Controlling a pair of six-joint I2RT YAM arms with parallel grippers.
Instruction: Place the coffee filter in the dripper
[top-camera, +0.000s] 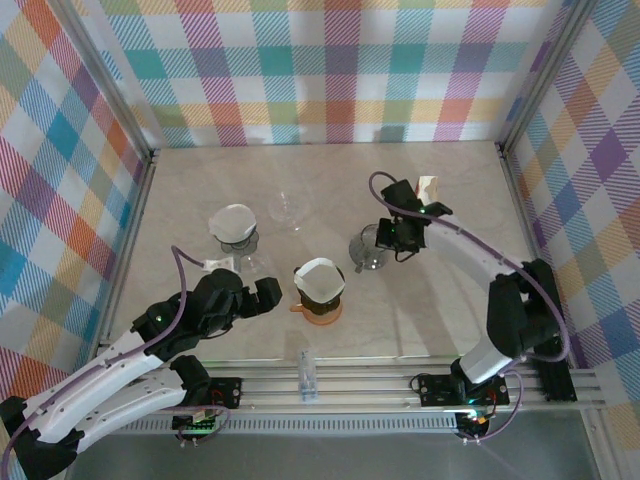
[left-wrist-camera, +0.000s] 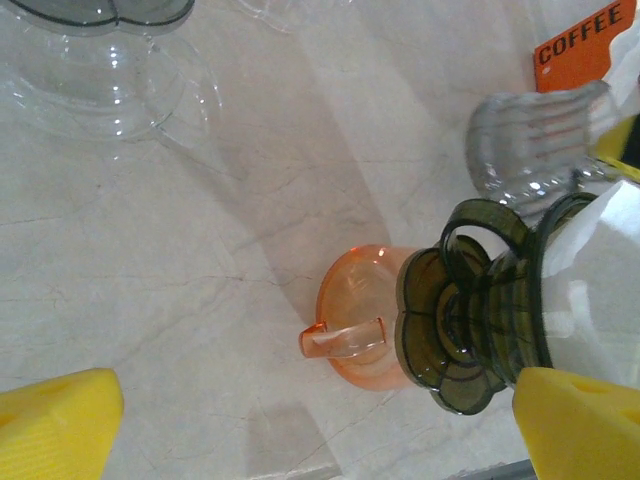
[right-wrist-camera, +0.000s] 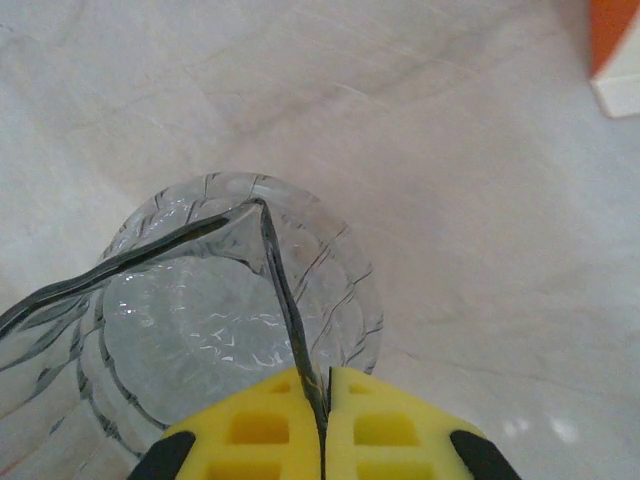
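Note:
A clear grey jug (top-camera: 366, 251) stands at the table's middle right. My right gripper (top-camera: 397, 236) is shut on its rim; in the right wrist view the yellow pads (right-wrist-camera: 262, 430) pinch the rim of the ribbed jug (right-wrist-camera: 230, 330). A dark olive dripper (top-camera: 320, 292) holding a white coffee filter (top-camera: 320, 278) sits on an orange base (top-camera: 318, 315). My left gripper (top-camera: 252, 297) is open just left of it. The left wrist view shows the olive dripper (left-wrist-camera: 480, 310), its filter (left-wrist-camera: 590, 250) and the orange base (left-wrist-camera: 365, 320) between the spread yellow fingers (left-wrist-camera: 55, 420).
Another dark dripper with a white filter (top-camera: 234, 222) stands on a clear base at the left. A clear glass dripper (top-camera: 290, 208) lies behind the middle. An orange and white COFFEE box (top-camera: 430, 187) is at the back right. A small clear item (top-camera: 307, 375) rests on the front rail.

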